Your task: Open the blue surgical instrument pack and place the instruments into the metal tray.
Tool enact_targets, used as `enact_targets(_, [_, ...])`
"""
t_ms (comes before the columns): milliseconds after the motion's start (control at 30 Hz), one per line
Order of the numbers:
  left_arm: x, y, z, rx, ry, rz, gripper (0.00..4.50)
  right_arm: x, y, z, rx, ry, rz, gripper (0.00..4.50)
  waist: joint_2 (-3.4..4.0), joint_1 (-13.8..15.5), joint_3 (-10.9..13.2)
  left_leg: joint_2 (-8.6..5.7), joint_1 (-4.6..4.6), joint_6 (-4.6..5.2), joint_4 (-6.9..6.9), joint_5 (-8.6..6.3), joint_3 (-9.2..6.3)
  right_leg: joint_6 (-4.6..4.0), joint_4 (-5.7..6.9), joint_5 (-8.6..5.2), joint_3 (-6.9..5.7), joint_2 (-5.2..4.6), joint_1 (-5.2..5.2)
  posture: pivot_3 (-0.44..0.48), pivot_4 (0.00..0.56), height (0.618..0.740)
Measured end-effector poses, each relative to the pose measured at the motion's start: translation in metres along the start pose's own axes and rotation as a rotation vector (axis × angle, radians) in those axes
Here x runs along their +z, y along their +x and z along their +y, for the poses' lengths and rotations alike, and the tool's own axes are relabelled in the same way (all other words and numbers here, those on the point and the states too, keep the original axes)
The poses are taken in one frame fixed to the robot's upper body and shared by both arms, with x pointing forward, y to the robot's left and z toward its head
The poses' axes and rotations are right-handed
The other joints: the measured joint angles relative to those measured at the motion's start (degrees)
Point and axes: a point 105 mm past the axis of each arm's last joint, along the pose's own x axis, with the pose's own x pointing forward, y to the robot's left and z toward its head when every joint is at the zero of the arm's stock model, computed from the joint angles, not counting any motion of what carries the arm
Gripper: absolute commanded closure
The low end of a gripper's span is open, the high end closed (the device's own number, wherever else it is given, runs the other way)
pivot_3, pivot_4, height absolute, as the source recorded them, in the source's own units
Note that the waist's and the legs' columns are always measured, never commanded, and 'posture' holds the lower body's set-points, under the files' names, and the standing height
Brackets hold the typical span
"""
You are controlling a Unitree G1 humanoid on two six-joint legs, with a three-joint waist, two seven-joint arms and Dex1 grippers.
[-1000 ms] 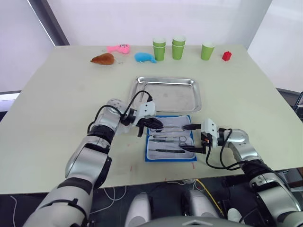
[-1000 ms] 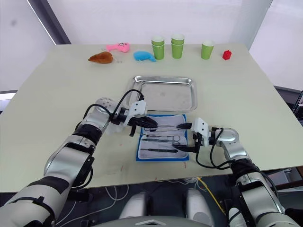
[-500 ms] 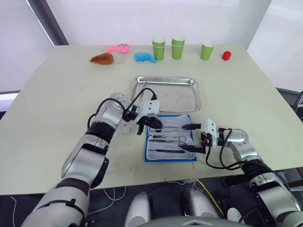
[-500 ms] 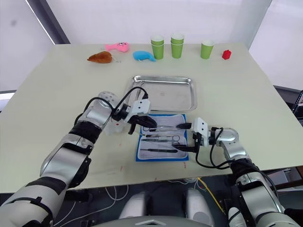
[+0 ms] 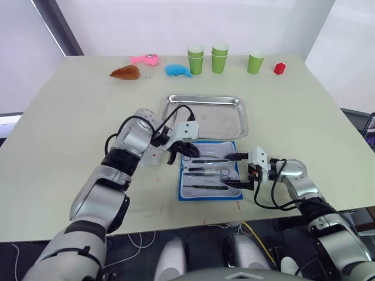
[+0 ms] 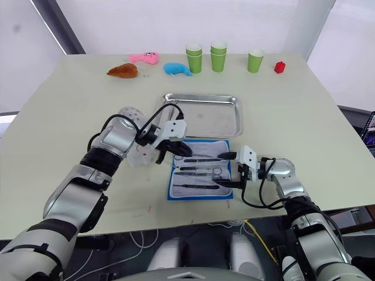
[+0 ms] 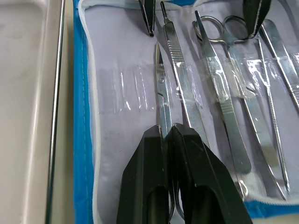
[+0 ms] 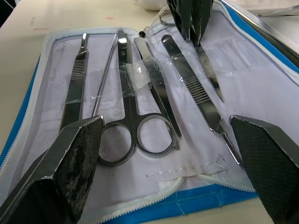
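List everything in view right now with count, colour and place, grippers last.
Table: one, pale beige, under everything.
Metal tray: one, steel, mid-table, holding a thin silvery instrument.
Blue surgical instrument pack: one, open, grey lining, near side of tray.
Instruments: several, silvery, lying in the pack.
Cups: green, three spots along far edge.
Whale toy: one, blue, far edge.
Pink toy: one, far edge.
Brown toy: one, far left.
Red block: one, far right.
Left gripper: shut on an instrument.
Right gripper: open, at pack's right edge.

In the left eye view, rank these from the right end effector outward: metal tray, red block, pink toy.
1. Metal tray, just beyond the open pack, ahead and left of the right end effector.
2. Red block, at the table's far edge, on the right.
3. Pink toy, at the far edge, on the left side.
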Motion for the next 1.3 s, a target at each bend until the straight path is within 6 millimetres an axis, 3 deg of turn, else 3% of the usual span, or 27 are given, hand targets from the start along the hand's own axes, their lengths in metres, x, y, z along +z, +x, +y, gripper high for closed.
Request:
enact_targets(700, [-0.002, -0.012, -0.003, 0.002, -0.016, 0.047, 4.47, 0.001, 0.003, 0.0, 0.005, -0.005, -0.002, 0.0, 0.04, -0.05, 0.05, 0.04, -0.02, 0.0, -0.02, 0.0, -0.03, -0.04, 0.0, 0.02, 0.24, 0.33, -0.15, 0.0, 0.15, 0.739])
enact_targets(1300, [-0.025, -0.032, -0.011, 0.01, -0.074, 0.089, 4.47, 0.001, 0.004, -0.003, 0.011, 0.001, 0.006, 0.0, 0.1, -0.03, 0.1, 0.05, 0.06, 0.0, -0.01, 0.0, -0.03, -0.06, 0.0, 0.03, 0.41, 0.37, -0.17, 0.0, 0.15, 0.739])
